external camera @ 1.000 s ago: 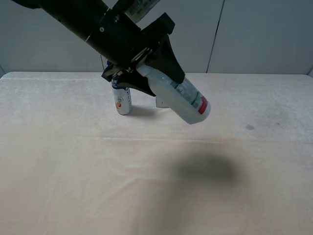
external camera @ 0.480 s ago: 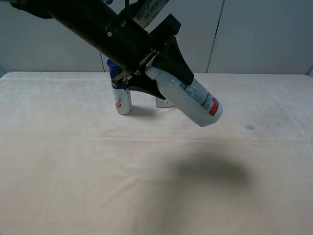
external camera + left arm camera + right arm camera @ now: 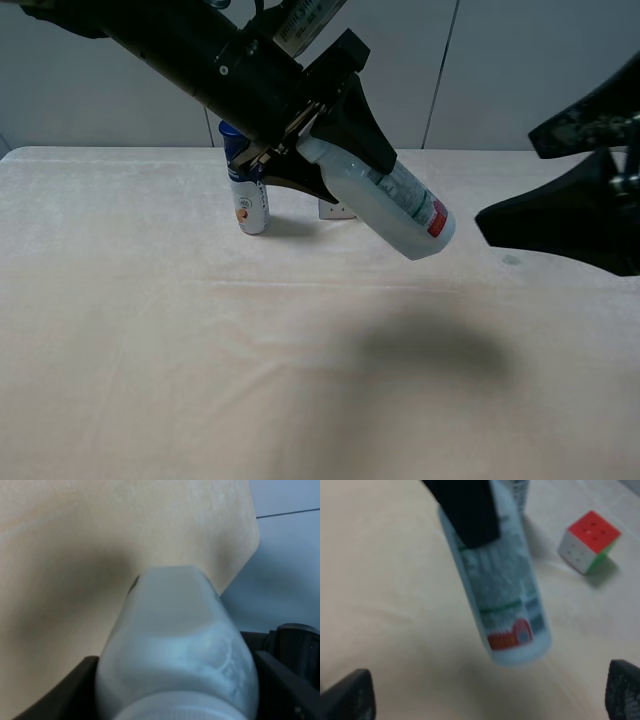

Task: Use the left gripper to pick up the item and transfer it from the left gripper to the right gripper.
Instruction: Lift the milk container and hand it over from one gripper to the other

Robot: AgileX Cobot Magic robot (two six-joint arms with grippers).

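The item [image 3: 392, 203], a white pill bottle with a red band near its base, hangs tilted above the table, base pointing down and to the right. My left gripper [image 3: 335, 168] is shut on its cap end. In the left wrist view the bottle [image 3: 180, 645] fills the space between the black fingers [image 3: 67, 695]. My right gripper [image 3: 510, 176] reaches in from the right edge with its jaws wide open, a short gap away from the bottle's base. In the right wrist view the bottle [image 3: 506, 592] points toward the camera, between the open fingertips [image 3: 347, 697].
A blue-capped white can [image 3: 248, 200] stands upright on the beige table [image 3: 150, 350] behind the left arm. A red-topped puzzle cube [image 3: 590, 540] sits beyond the bottle, mostly hidden by it in the high view. The bottle's shadow [image 3: 430, 350] falls on the cloth below.
The left arm carried the bottle slightly right and then held still. The right gripper has come into view from the right edge, open, toward the bottle's base.
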